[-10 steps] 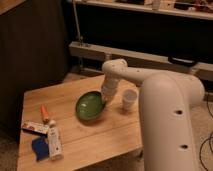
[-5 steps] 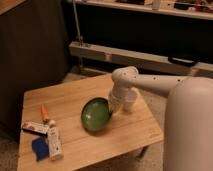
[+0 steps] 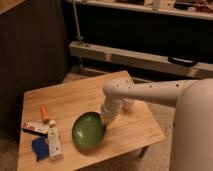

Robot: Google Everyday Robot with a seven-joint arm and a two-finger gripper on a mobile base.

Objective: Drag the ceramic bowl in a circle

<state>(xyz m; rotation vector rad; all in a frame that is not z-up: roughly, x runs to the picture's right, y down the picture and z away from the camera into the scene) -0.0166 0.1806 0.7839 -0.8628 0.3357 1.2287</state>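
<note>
The gripper [image 3: 106, 120] was at the bowl's [image 3: 88, 131] right rim, fingers clenched tight, apparently pinching the rim, though the contact itself was hidden behind the wrist. The bowl sat tilted, its right side lifted, near the front edge of the table [image 3: 75, 97], about midway along it. The cup [image 3: 129, 105] stood just behind the arm, mostly hidden. Toward the left front corner lay a white bottle [image 3: 54, 142], a blue cloth [image 3: 40, 148], a flat tube [image 3: 35, 128] and an orange marker [image 3: 44, 112].

The risk, as I judged it: the bowl was close to the front edge, so a sweep further forward could tip it off. A leftward arc could push it into the bottle. The tilted, glossy rim might also slip from the pinch.
</note>
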